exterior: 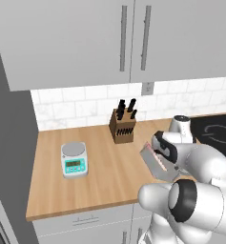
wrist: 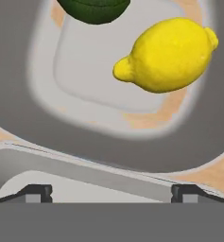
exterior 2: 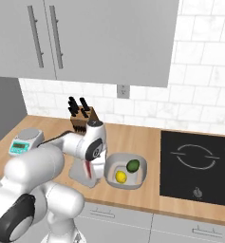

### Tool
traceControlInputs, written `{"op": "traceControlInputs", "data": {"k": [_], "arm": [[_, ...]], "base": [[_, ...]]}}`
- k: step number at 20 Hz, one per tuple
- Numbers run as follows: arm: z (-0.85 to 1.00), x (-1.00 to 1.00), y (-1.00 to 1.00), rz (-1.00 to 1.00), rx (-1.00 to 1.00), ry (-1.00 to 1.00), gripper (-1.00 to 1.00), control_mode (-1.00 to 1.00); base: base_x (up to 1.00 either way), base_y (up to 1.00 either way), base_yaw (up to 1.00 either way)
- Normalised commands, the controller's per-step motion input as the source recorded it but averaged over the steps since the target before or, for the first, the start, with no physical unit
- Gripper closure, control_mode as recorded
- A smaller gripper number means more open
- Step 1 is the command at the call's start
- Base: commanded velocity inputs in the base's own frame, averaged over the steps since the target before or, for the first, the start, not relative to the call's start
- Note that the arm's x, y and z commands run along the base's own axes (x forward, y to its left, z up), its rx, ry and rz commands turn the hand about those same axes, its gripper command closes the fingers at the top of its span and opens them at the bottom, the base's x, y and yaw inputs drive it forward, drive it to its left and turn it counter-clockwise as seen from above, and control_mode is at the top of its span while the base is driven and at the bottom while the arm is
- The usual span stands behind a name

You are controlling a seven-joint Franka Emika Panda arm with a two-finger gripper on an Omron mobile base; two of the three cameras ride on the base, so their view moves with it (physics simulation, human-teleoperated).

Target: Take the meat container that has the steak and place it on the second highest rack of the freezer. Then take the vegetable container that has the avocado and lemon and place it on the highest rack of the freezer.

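Note:
The grey meat container (exterior: 156, 165) (exterior 2: 79, 174) stands tilted on the wooden counter, with a red strip of steak (exterior 2: 88, 169) showing inside it. My gripper (wrist: 111, 193) hangs right over its rim, open, fingertips (wrist: 35, 192) wide apart; I cannot tell if they touch it. Just to the right sits the vegetable container (exterior 2: 141, 176) (wrist: 42, 94), flat on the counter. It holds a yellow lemon (exterior 2: 120, 177) (wrist: 168, 54) and a dark green avocado (exterior 2: 133, 165) (wrist: 94, 9).
A knife block (exterior: 123, 125) (exterior 2: 80, 114) stands against the tiled back wall. A kitchen scale (exterior: 74, 160) (exterior 2: 24, 141) sits to the left. A black cooktop (exterior 2: 199, 166) lies to the right, and a tall grey appliance side (exterior: 9, 167) borders the counter's left end.

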Motion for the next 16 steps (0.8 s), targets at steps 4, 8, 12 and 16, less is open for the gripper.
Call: {"op": "traceControlInputs", "data": {"k": [4,8,12,16], "arm": [[0.02,-0.24,0.00,0.01,0.01,0.00,-1.00,-1.00],[0.08,-0.19,0.00,0.03,0.04,0.01,-1.00,-1.00],[0.00,-0.27,0.00,0.06,0.05,0.03,-1.00,-1.00],[0.00,-0.25,0.01,0.10,0.06,0.09,-1.00,-1.00]], "base": [[0.00,0.00,0.00],[0.00,0.00,0.00],[0.00,0.00,0.00],[0.00,0.00,0.00]]}}
